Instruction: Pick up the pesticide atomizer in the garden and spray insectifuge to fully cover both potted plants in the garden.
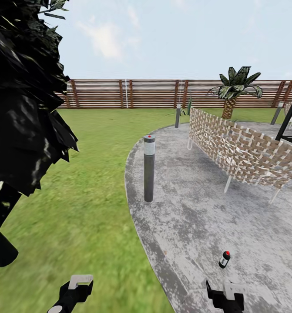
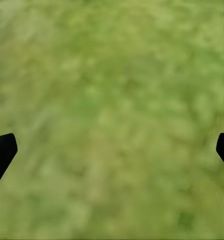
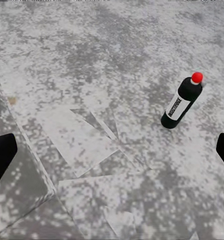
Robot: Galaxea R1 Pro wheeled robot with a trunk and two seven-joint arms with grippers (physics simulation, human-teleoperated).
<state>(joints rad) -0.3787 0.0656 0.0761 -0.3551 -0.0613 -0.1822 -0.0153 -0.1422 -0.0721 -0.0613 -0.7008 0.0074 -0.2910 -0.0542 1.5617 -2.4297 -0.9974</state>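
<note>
A: The pesticide atomizer (image 1: 224, 259), that slim dark bottle with the white label and red cap, stands upright on the round grey paved patio (image 1: 198, 208), down at about five o'clock in the head view. Nothing is touching it.

B: And from the right wrist camera the same bottle (image 3: 182, 101) sits at roughly two o'clock, leaning a little in the picture, on the speckled grey paving (image 3: 91, 75).

A: How is the right gripper (image 1: 225, 298) standing?

B: Low, at about five o'clock, near the bottle but apart from it. Its black fingertips (image 3: 1, 157) sit at opposite edges of the wrist picture, so the fingers are spread wide with nothing between them.

A: The left gripper (image 1: 76, 288)?

B: At seven o'clock, over the green lawn (image 1: 89, 182). Its wrist camera gives blurred grass (image 2: 112, 120), with dark fingertips (image 2: 1, 152) at either edge, so it too is spread apart and bare.

A: Beyond the bottle, toward twelve o'clock, a grey bollard lamp post (image 1: 149, 167) stands at the patio's rim.

B: A woven brown-and-white bench (image 1: 241, 150) is at two o'clock, a scaly-trunked palm (image 1: 235, 89) behind it, and the brown slatted wooden fence (image 1: 154, 93) runs across the back. A dark leafy mass (image 1: 24, 87) looms at ten o'clock.
</note>
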